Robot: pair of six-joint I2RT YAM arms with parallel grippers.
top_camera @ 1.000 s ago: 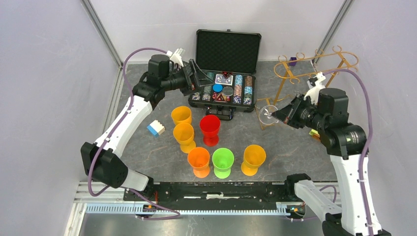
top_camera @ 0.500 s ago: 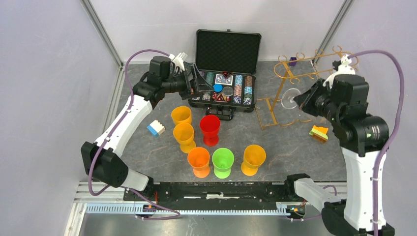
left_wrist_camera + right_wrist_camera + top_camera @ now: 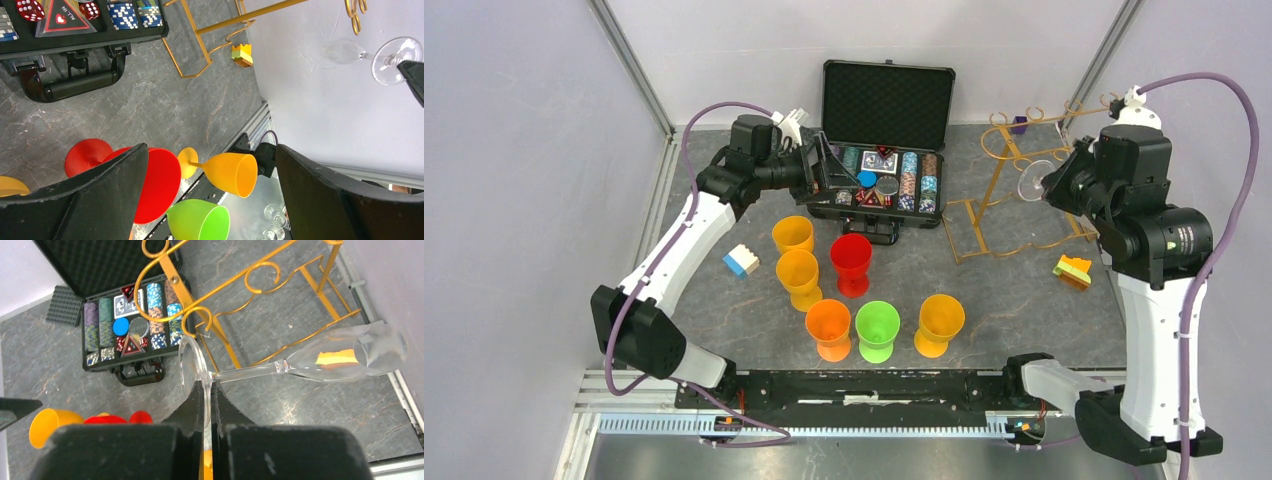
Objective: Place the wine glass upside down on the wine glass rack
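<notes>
Pale walls close round a grey marbled bench (image 3: 1024, 300), and my two arms reach out over it from the near edge. My right hand (image 3: 209, 390) is pinched tight on the wine glass (image 3: 345, 357) by the rim of its foot, which stands edge-on between my fingers. The glass hangs tilted upside down in the air, stem running away from my hand and the bowl pointing down toward the bench, well above it. It sits at the height of the top rails of the wine glass rack (image 3: 240, 19), at the rack's front, left of its middle. The foot looks to be just at one of the curled gold hooks, though I cannot tell whether they touch. The rack itself stands upright on its wire base at the far right of the bench. My left hand (image 3: 829, 165) is spread wide with nothing between its fingers, hanging over the near left corner of the open black case (image 3: 879, 185) of poker chips. Nearer to me stand the plastic cups: a red cup (image 3: 851, 255), a green cup (image 3: 876, 325), an orange cup (image 3: 828, 325) and three yellow ones. A blue and white block (image 3: 741, 260) lies to their left, and an orange block (image 3: 1074, 270) lies in front of the rack.
</notes>
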